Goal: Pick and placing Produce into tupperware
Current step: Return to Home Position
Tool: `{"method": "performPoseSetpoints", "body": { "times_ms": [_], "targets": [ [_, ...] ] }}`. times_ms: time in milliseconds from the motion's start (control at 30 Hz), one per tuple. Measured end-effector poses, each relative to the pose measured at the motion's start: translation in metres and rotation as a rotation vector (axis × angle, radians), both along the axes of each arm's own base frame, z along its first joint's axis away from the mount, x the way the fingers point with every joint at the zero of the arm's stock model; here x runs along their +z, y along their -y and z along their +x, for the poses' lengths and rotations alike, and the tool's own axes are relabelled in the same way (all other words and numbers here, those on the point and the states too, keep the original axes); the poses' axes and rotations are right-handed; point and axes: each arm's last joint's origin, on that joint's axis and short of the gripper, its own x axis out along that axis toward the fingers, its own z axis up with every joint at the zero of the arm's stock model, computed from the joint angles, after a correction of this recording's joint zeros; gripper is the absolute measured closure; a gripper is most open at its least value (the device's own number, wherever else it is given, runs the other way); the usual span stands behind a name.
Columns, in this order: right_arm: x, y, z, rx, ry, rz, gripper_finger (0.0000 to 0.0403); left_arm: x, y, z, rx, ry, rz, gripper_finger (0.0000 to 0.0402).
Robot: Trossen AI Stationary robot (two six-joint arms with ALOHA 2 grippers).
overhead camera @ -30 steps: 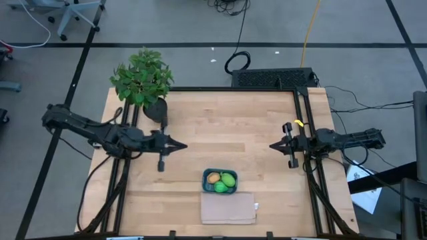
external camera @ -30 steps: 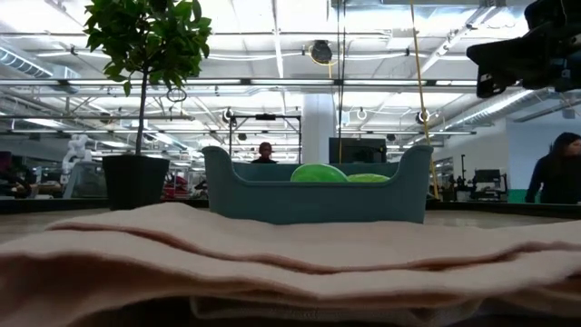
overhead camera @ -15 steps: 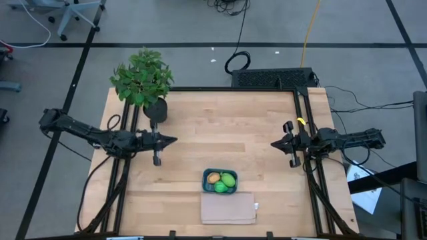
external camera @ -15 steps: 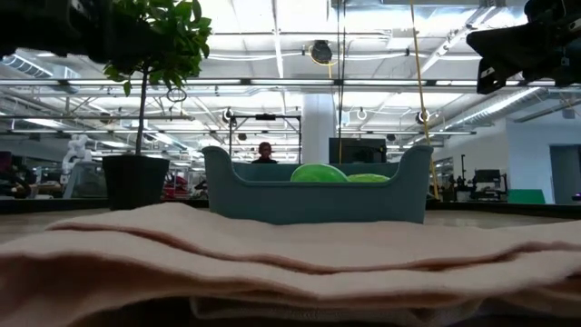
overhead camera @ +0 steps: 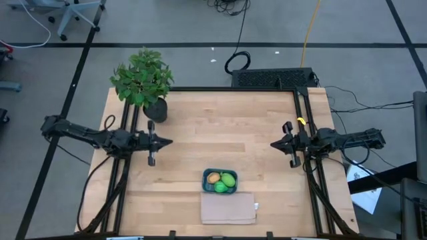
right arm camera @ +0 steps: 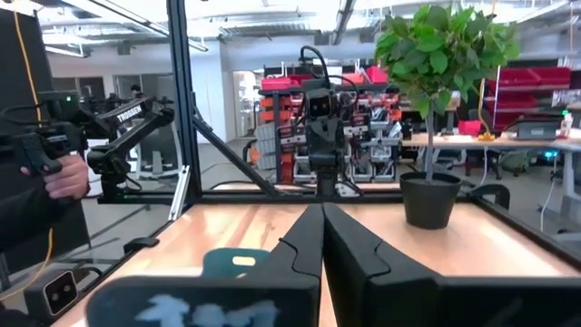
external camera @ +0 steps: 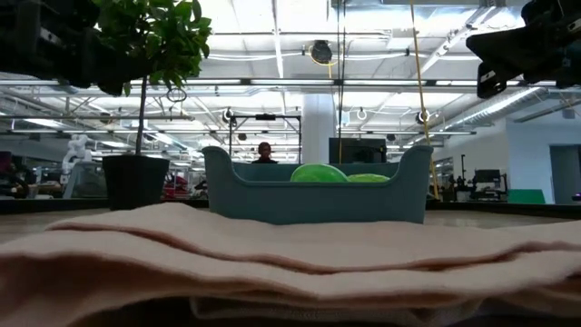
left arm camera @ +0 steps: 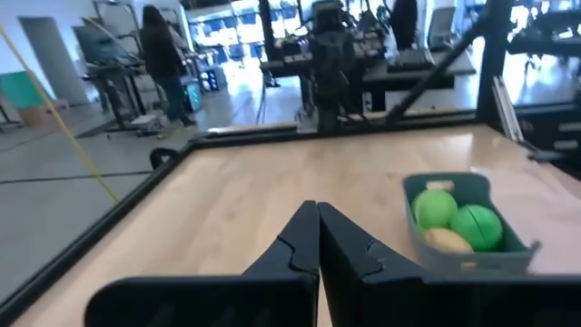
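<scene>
Teal tupperware (overhead camera: 205, 181) holds two green produce pieces (overhead camera: 228, 179) and a seemingly orange-tan one; left claw (overhead camera: 169, 141), right claw (overhead camera: 273, 145) pinched closed.

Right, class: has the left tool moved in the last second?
Yes. The left tool has pulled back to the left in the high view, farther from the teal tupperware, which stayed put.

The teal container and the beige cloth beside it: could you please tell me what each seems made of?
The teal container looks like moulded plastic: smooth, evenly coloured walls with rounded corners and a slight sheen. The beige cloth looks like soft matte fabric, lying in thick rounded folds; its fibre cannot be told.
</scene>
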Motion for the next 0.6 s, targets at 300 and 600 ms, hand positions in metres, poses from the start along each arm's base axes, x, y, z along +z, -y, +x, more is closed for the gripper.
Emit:
{"method": "performPoseSetpoints", "body": {
  "times_ms": [300, 600],
  "targets": [
    [-0.0048, -0.0003, 0.0007, 0.015, -0.052, 0.046, 0.0403, -0.0022, 0.0099, -0.0015, -0.153, -0.023, 0.082, 0.0402],
    [-0.0041, -0.0003, 0.0007, 0.015, -0.042, 0.048, 0.0403, 0.0024, 0.0073, -0.0025, -0.151, 0.021, 0.103, 0.0402]
  ]
}}
